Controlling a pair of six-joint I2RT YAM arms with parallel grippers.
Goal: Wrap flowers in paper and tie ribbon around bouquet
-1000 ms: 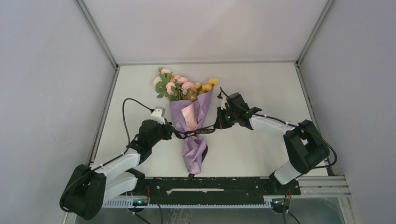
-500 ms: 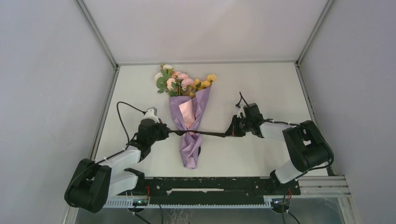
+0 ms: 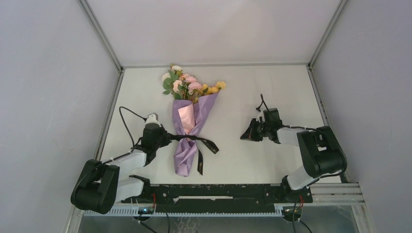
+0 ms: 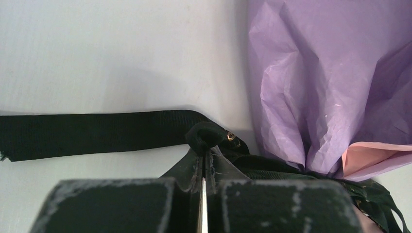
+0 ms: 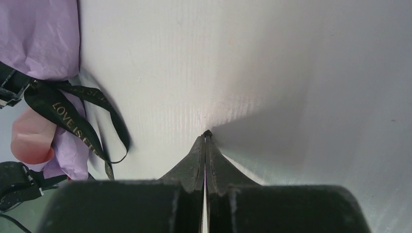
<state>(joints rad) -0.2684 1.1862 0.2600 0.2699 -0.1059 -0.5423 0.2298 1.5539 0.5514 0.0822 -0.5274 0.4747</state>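
Observation:
The bouquet lies on the table with its flowers point(image 3: 188, 86) pointing away and its purple paper point(image 3: 187, 128) cone narrowing toward me. A dark ribbon point(image 3: 193, 139) circles the cone's waist, and two tails trail to its right. My left gripper point(image 3: 167, 138) sits just left of the cone, shut on a fold of the ribbon point(image 4: 210, 135) beside the paper point(image 4: 330, 82). My right gripper point(image 3: 246, 136) rests low over the table well to the right, shut with nothing in it point(image 5: 206, 138). The printed ribbon point(image 5: 68, 116) tails lie to its left.
The white table point(image 3: 272, 92) is walled by grey panels on three sides. A black rail point(image 3: 218, 191) carrying the arm bases runs along the near edge. A loose stretch of ribbon point(image 4: 92, 132) lies flat on the table left of my left gripper.
The ribbon, pulled taut between both grippers, has come out of my right gripper and dropped beside the cone. The right arm drew away rightward. The bouquet and left gripper shifted slightly left.

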